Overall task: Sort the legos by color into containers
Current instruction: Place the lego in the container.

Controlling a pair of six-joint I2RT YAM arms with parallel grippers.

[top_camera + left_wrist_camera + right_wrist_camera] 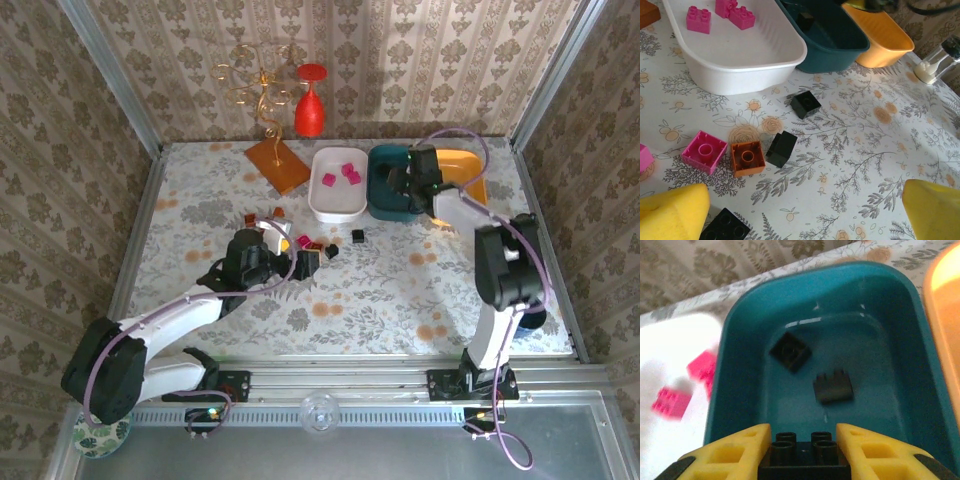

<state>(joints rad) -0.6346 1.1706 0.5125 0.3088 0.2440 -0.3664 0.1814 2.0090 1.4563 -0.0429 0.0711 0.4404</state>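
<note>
Teal rounded plastic tray (735,350) holds two small black legos (790,351). Right gripper (802,460) clamps a third black lego (801,440) above it. Left gripper (805,215) is wide open and empty. Loose legos (747,158) remain nearby on the table.

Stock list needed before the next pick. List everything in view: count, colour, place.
trays: three, side by side at the table's far side: white tray, teal tray, orange-yellow tray.
sorted pink legos: three, magenta, in the white tray.
sorted black legos: two, black, on the teal tray's floor.
loose legos: at least six (three black, two pink, one orange), on the table before the white tray.
tile: one, orange-brown, left of the white tray.
wine glass: one, red, at the back wall.
wire stand: one, gold, beside the wine glass.
jar: one, clear, past the orange-yellow tray.
left jaws: yellow, open, above the loose legos.
right jaws: yellow, shut on held black lego, over the teal tray.
</note>
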